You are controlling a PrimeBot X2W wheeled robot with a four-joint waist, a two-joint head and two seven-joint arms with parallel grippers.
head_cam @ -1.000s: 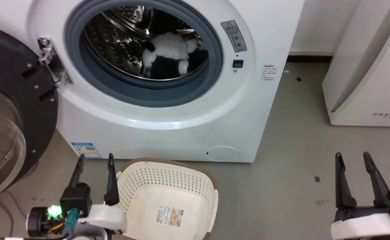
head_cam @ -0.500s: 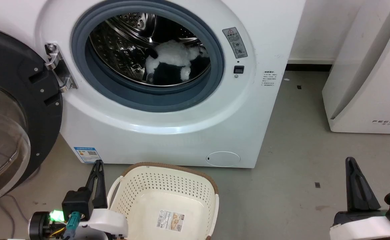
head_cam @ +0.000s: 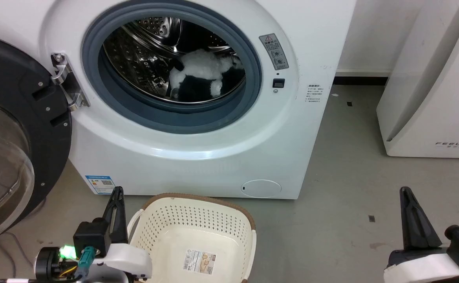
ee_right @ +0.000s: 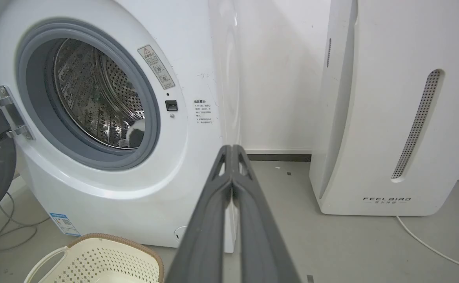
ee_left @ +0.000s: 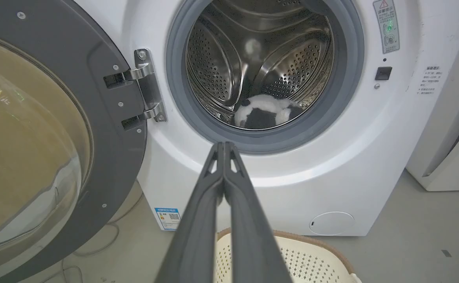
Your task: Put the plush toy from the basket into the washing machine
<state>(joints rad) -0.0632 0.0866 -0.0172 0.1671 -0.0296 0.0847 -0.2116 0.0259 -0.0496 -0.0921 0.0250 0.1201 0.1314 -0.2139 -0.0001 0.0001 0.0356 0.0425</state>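
Plush toy (head_cam: 203,65) inside washing machine (head_cam: 213,157) drum, well apart from both closed, empty jaws.

You've got a grey floor (head_cam: 331,157), a bit scuffed. Standing on it: the washing machine (head_cam: 198,157) at back left, the basket (head_cam: 198,195) just in front of its base, and a white FEELBIRD appliance (head_cam: 429,98) at right, well apart from the basket. A white cable (ee_right: 429,245) trails by the appliance. Thin grey cords (ee_right: 21,225) lie left of the machine, and there's a small dark scrap (head_cam: 371,218) right of the basket.
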